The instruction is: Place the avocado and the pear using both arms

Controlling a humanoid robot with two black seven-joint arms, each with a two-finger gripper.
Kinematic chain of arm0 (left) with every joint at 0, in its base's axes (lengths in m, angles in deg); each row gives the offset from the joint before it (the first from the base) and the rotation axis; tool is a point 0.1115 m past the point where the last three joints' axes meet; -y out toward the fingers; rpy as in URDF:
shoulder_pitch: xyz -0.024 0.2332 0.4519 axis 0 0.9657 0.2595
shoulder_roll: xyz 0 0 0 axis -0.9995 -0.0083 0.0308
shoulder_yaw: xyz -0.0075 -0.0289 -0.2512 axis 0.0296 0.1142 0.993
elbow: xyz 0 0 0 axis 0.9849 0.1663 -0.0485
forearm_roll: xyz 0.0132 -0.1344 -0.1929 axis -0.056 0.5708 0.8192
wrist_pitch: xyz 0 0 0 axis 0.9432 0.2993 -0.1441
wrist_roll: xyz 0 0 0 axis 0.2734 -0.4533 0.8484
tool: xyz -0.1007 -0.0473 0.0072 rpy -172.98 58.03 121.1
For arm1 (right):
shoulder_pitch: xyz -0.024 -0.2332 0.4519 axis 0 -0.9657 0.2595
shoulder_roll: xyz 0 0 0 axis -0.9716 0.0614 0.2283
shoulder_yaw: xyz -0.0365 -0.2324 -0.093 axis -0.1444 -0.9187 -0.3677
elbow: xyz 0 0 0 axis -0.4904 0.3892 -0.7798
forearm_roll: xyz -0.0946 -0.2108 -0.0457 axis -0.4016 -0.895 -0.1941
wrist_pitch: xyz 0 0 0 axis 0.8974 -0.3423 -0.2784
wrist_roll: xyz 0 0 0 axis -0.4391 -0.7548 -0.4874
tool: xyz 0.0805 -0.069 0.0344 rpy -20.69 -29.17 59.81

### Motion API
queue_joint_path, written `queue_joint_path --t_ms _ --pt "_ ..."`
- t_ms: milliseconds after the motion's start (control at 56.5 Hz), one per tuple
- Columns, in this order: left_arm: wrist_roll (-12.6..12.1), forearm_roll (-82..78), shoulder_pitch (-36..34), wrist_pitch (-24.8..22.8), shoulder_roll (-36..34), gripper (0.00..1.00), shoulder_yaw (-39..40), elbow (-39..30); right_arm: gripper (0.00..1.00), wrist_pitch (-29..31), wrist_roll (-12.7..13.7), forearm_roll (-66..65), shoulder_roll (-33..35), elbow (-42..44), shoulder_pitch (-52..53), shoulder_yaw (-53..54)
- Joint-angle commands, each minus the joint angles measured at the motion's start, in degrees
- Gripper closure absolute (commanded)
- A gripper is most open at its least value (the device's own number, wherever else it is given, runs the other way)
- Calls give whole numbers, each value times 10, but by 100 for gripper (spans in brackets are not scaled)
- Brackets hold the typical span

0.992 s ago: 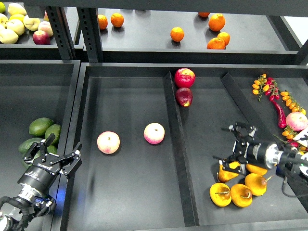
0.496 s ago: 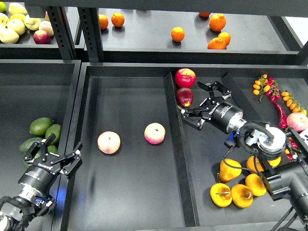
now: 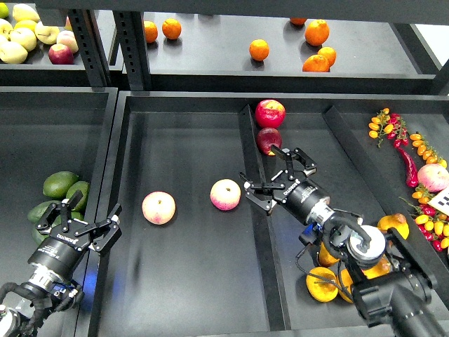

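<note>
Several dark green avocados point(image 3: 60, 184) lie in the left bin. My left gripper point(image 3: 81, 217) is open and empty, just right of and below them, beside the lowest avocado point(image 3: 38, 210). Yellow-orange pears point(image 3: 322, 285) lie in the right compartment, one further right point(image 3: 393, 224); my right arm hides part of the pile. My right gripper point(image 3: 273, 180) is open and empty. It hovers over the divider point(image 3: 254, 232) between the middle and right compartments, away from the pears and next to a pink apple point(image 3: 225, 194).
A second pink apple point(image 3: 158, 208) lies in the middle compartment. Two red apples point(image 3: 269, 114) sit at the divider's far end. Chillies and small tomatoes point(image 3: 403, 147) are at the right. The upper shelf holds oranges point(image 3: 259, 50) and pale apples point(image 3: 28, 35).
My right gripper has swung from above the pear pile to the left, first toward the red apples, then down to the divider. It stays open and empty. The left gripper has barely moved.
</note>
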Motion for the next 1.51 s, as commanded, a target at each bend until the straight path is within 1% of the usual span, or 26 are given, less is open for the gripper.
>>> queue_joint_path --t_ms 0,53,71,124,230,301,354,461,531,726,815,868,974,1116,1311,1488 --pt "0 0 4 0 0 1 2 -11 1 0 -2 12 0 -71 -49 -1" --pt "0 0 6 0 0 1 4 -18 1 0 -3 15 0 -93 -72 -4" --pt "0 0 7 0 0 1 7 -29 1 2 -3 16 0 -100 -94 -6" --pt "0 0 11 0 0 1 10 -38 1 8 -3 17 0 -101 -107 -4" --pt "0 0 21 0 0 1 11 -51 1 42 -3 19 0 -99 -137 0" --pt "0 0 30 0 0 1 11 -54 1 54 -9 27 0 -98 -157 1" --pt "0 0 34 0 0 1 11 -54 0 54 -26 46 0 -98 -164 1" --pt "0 -1 45 0 0 1 11 -53 0 54 -81 84 0 -98 -168 1" --pt "0 0 45 0 0 1 14 -53 0 54 -100 88 0 -100 -166 2" --pt "0 -1 35 0 0 1 31 -77 0 54 -99 89 0 -101 -135 15" --pt "11 -1 34 0 0 1 35 -103 0 46 -98 89 0 -101 -95 40" --pt "14 -2 34 0 0 1 36 -111 0 42 -97 89 0 -101 -75 47" --pt "17 -11 34 0 0 1 38 -135 0 14 -97 90 0 -101 -48 49" --pt "33 -17 37 0 0 1 33 -144 0 12 -97 89 0 -100 -55 43" --pt "34 -18 55 0 0 1 24 -142 0 17 -98 90 0 -99 -85 34" --pt "34 -18 53 0 0 1 22 -142 0 19 -99 90 0 -99 -91 27"
